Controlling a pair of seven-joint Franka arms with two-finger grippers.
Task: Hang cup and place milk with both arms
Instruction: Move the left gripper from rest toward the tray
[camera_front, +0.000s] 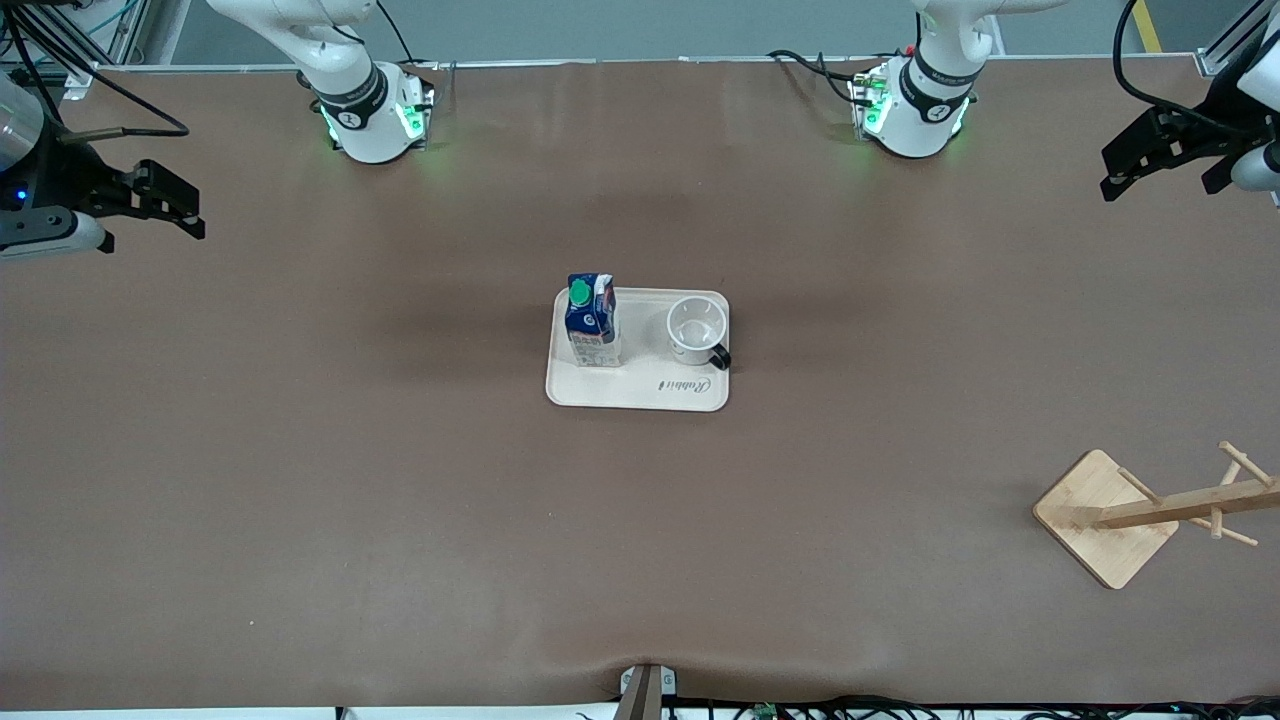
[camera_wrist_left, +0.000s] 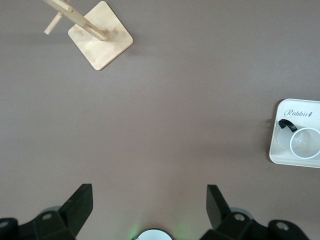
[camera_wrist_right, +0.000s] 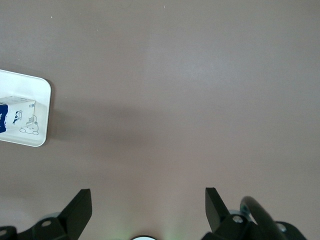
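The white cup (camera_front: 697, 325) stands upright on a beige tray (camera_front: 640, 392) at mid-table, its black handle on the side toward the left arm's end. The dark-blue milk (camera_front: 592, 320) with a green cap stands on the same tray, toward the right arm's end. My left gripper (camera_front: 1140, 175) is open and empty, up at the left arm's end of the table. My right gripper (camera_front: 172, 205) is open and empty, up at the right arm's end. The left wrist view shows its gripper (camera_wrist_left: 149, 200), the cup (camera_wrist_left: 305, 142) and the tray (camera_wrist_left: 296, 114). The right wrist view shows its gripper (camera_wrist_right: 148, 200), the tray (camera_wrist_right: 35, 90) and part of the milk (camera_wrist_right: 15, 117).
A wooden cup rack (camera_front: 1150, 510) with pegs on a square base stands near the front camera at the left arm's end; it also shows in the left wrist view (camera_wrist_left: 100, 35). The brown table (camera_front: 400, 500) spreads wide around the tray.
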